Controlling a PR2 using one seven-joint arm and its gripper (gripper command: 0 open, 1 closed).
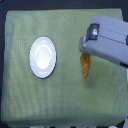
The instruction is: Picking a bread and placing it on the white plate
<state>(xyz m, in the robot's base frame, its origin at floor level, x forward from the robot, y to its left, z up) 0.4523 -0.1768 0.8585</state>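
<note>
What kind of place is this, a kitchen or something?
Probably a robot test table, not a real kitchen. There's just a green cloth, one white plate, one bread and a robot gripper over it.

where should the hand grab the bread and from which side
Nowhere now: the hand already holds the bread by its upper end. It hangs from the gripper above the green cloth, long and slim, running up-down in the exterior view. Its upper end is hidden under the hand.

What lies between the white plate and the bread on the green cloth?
Nothing: only bare green cloth lies between the white plate and the bread, as the exterior view shows.
</note>
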